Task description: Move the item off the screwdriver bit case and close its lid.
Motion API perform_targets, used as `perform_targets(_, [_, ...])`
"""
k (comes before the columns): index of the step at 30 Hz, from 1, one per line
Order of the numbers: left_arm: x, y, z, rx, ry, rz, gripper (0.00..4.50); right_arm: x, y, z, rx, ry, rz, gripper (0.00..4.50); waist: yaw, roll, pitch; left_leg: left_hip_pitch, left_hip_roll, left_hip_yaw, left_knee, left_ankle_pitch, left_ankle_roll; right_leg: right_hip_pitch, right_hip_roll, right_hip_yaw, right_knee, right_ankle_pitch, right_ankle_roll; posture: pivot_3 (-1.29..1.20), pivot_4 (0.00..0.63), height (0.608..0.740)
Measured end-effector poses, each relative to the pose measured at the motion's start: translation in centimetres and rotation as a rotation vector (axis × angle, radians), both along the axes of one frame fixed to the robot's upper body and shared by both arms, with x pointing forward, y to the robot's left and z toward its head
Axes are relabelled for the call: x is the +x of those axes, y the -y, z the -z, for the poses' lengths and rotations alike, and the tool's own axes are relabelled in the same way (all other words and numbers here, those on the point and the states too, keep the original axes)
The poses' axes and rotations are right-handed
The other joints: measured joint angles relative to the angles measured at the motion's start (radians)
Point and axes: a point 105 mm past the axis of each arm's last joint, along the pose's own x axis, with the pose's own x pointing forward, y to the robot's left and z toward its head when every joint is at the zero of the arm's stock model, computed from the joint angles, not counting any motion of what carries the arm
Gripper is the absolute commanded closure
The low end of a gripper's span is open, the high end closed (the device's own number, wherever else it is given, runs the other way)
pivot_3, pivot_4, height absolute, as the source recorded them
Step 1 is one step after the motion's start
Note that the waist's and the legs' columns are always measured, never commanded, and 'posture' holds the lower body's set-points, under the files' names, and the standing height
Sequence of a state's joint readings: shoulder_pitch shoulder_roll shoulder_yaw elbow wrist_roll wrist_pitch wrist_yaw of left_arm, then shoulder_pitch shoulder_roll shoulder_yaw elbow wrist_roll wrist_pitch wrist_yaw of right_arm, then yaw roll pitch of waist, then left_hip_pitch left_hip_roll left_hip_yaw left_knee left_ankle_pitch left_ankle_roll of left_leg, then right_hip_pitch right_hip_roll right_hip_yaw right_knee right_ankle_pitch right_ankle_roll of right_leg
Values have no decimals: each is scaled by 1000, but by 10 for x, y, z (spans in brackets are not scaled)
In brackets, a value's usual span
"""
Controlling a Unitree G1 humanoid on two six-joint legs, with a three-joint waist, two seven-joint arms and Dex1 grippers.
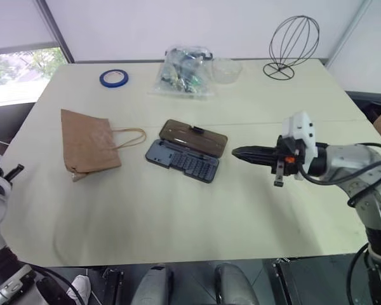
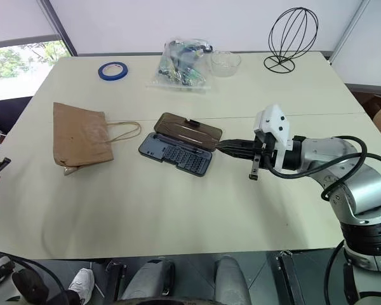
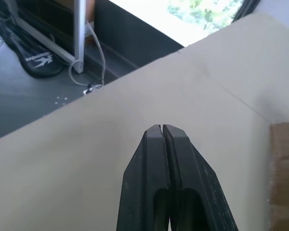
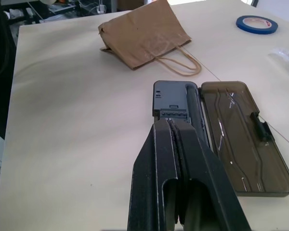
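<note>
Just beside the open case, your right gripper (image 2: pixel 232 149) hovered pinched shut and empty; the left gripper (image 3: pixel 162 129) was likewise closed on nothing. The flat brown kraft paper bag (image 1: pixel 87 143) lay on the bench (image 1: pixel 178 216), clear of the dark plastic screwdriver bit case (image 1: pixel 183 159). Its smoky translucent lid (image 1: pixel 194 136) lay flat open. You risked shoving the whole case instead of flipping that lid.

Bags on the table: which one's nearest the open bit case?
The brown kraft paper bag, lying flat to the left of the screwdriver bit case, its loop handle reaching toward the case. The clear plastic bag of small parts lies farther back.
</note>
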State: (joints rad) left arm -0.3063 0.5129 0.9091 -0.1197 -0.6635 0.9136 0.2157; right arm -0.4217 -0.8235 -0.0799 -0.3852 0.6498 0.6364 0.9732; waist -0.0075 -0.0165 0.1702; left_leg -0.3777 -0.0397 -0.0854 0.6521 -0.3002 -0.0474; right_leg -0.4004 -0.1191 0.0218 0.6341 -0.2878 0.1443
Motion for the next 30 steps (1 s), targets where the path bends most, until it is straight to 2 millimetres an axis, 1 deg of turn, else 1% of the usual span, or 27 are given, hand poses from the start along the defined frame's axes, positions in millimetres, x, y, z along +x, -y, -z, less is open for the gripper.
perform_targets(5, [17,27,-21,21,89,150,4471,0,0,0,2,0,1,4500,-3,0,0,0,0,0,0,0,0,-1,0,0,0,0,0,0,150,740])
perform_targets(7, [26,41,-31,10,128,221,4471,0,0,0,2,0,2,4500,-3,0,0,0,0,0,0,0,0,-1,0,0,1,0,0,0,150,740])
perform_targets(10, [40,67,-50,29,179,348,4471,0,-1,0,3,2,5,4500,-4,0,0,0,0,0,0,0,0,-1,0,0,0,0,0,0,150,740])
perform_targets(15, [52,91,-58,10,186,452,4471,1,1,2,5,-3,20,4500,-7,0,0,0,0,1,-1,0,0,-2,0,0,1,0,0,0,150,740])
perform_targets(18, [56,102,-54,10,159,483,4471,1,1,2,5,-2,25,4500,-6,0,0,0,0,1,0,0,0,-2,0,1,1,0,0,0,150,740])
perform_targets(19, [57,105,-52,9,152,491,3952,0,0,2,5,-1,26,4500,-6,0,0,0,0,1,0,0,0,-2,0,0,1,0,0,0,150,740])
perform_targets(20, [57,110,-47,11,132,507,3614,0,0,3,4,1,26,4500,-5,0,0,0,0,1,0,0,0,-2,0,0,1,0,0,0,150,740])
perform_targets(22, [57,114,-41,12,110,522,2702,-1,-1,3,4,2,25,4500,-6,0,0,0,0,1,0,0,-1,-2,0,1,1,0,0,0,150,740])
perform_targets(27, [54,113,-40,27,101,507,199,-1,0,6,4,-11,35,4500,-6,0,0,-1,0,1,0,0,-1,-2,0,1,1,0,0,0,150,740])
perform_targets(28, [53,112,-40,30,97,497,60,-1,0,6,4,-11,35,4500,-5,0,0,-1,0,1,0,0,-1,-2,0,1,1,0,0,0,150,740])
perform_targets(30, [49,107,-36,28,77,466,60,-1,0,6,4,-11,36,4500,-6,0,0,-1,0,1,0,0,-1,-2,0,1,2,0,0,0,150,740])
